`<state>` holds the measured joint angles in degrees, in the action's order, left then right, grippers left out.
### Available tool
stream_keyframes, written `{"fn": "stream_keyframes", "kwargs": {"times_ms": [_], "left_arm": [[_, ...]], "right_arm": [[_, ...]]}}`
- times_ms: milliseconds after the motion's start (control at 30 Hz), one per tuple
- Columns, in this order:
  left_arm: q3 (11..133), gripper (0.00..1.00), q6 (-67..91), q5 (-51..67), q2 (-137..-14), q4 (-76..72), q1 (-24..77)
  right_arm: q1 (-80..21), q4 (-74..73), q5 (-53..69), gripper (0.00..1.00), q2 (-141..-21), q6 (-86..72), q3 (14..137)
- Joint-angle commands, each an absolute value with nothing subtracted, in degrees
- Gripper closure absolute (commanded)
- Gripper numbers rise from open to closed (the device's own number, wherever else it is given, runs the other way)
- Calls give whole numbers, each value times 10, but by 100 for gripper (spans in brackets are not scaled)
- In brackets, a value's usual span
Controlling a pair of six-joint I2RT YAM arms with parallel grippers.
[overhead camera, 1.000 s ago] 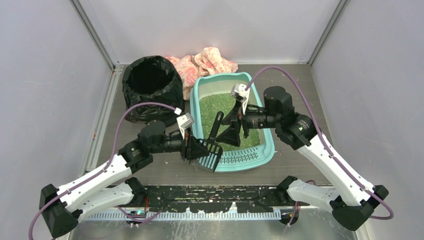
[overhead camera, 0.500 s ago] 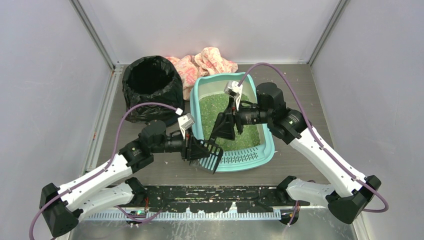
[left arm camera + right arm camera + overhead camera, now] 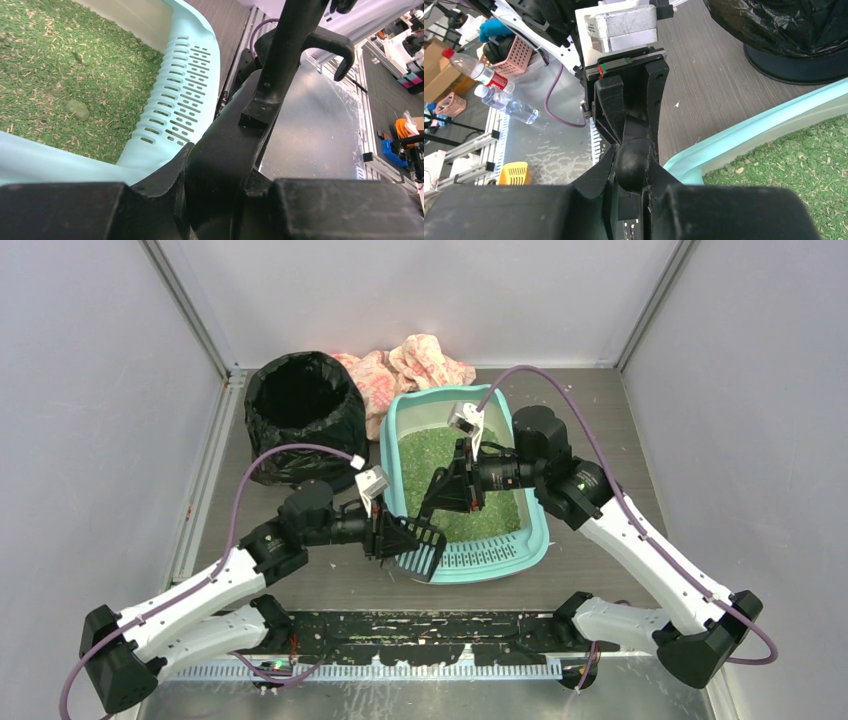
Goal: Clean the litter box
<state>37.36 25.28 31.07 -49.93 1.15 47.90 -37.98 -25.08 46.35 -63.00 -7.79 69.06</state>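
While both arms meet at the lip of the litter box (image 3: 500, 552), the overhead shows the left gripper (image 3: 402, 536) clamped on the scoop (image 3: 426, 548) head and the right gripper (image 3: 448, 492) pinching its handle. Left wrist: box sits left of the shut jaws. Right wrist: jaws closed round the handle, box to their right. Best to free one grip only once the other is firm.

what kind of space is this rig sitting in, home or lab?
Looks like a lab test cell, not a home: plain grey wall panels box in the table, and the right wrist view shows aluminium racking and water bottles beyond it.
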Motion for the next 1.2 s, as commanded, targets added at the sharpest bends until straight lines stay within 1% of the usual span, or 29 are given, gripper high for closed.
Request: {"fn": "stream_keyframes", "kwargs": {"times_ms": [0, 33, 100, 133, 167, 200, 333, 400, 533, 667, 800, 1033, 1100, 1167], "left_arm": [[382, 54, 267, 296, -478, -2, 483], [381, 40, 266, 291, -472, 10, 483], [381, 18, 266, 277, -453, 19, 483], [381, 12, 264, 272, -444, 24, 483], [382, 8, 264, 262, -434, 30, 483], [381, 6, 266, 248, -424, 36, 483], [358, 5, 283, 197, -364, 29, 483], [335, 8, 300, 164, -329, 7, 483], [299, 9, 323, 151, -291, -60, 483], [282, 8, 347, 132, -288, -119, 483], [252, 10, 386, 69, -294, -195, 483], [265, 11, 386, 40, -365, -241, 482], [282, 12, 387, 36, -389, -248, 471], [299, 12, 396, 60, -414, -273, 450]], "right_arm": [[-378, -206, 412, 99, -606, -60, 683], [-378, -204, 402, 99, -605, -63, 682], [-377, -202, 377, 99, -604, -67, 683], [-378, -200, 364, 99, -604, -69, 682], [-377, -196, 349, 99, -603, -74, 682], [-377, -187, 325, 99, -601, -84, 680], [-367, -116, 235, 99, -572, -145, 651], [-356, -73, 207, 99, -549, -178, 630], [-316, 13, 158, 99, -508, -265, 571], [-253, 107, 205, 99, -481, -351, 522], [-206, 172, 240, 99, -468, -411, 494], [-147, 314, 331, 99, -478, -518, 466], [-126, 383, 354, 99, -487, -570, 449], [-104, 454, 374, 99, -501, -626, 432]]}}
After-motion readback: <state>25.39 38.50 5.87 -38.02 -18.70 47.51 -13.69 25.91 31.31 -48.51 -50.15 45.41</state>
